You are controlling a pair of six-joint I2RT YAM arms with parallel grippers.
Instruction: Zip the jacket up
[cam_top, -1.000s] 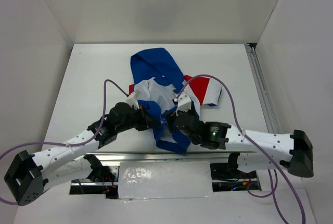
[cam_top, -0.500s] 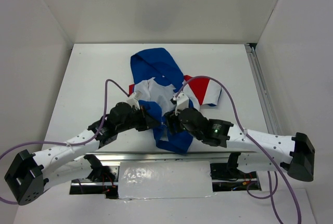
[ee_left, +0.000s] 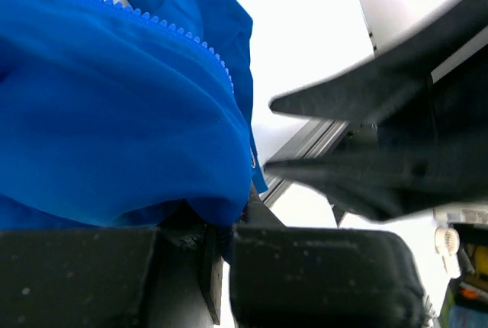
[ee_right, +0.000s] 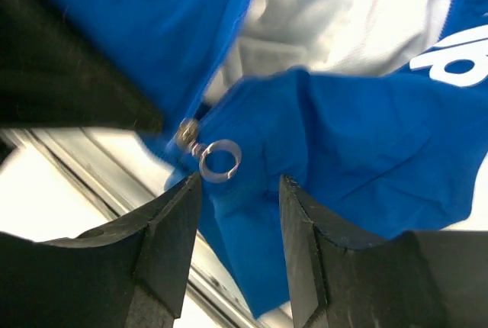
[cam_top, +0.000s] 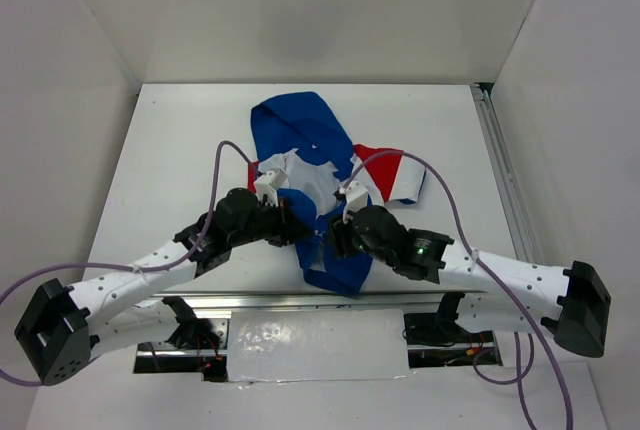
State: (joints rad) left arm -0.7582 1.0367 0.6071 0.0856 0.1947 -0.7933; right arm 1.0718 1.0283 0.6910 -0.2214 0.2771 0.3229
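White tabletop: left gripper tight on jacket, right gripper ajar at zipper ring.

L gripper, R gripper — at jacket front edge.

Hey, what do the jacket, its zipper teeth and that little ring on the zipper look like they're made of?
The jacket looks like thin synthetic cloth, smooth with a slight sheen, folding in soft creases. The zipper teeth look like moulded plastic, blue to match, though that's uncertain. The ring appears to be polished metal: silvery with bright glints.
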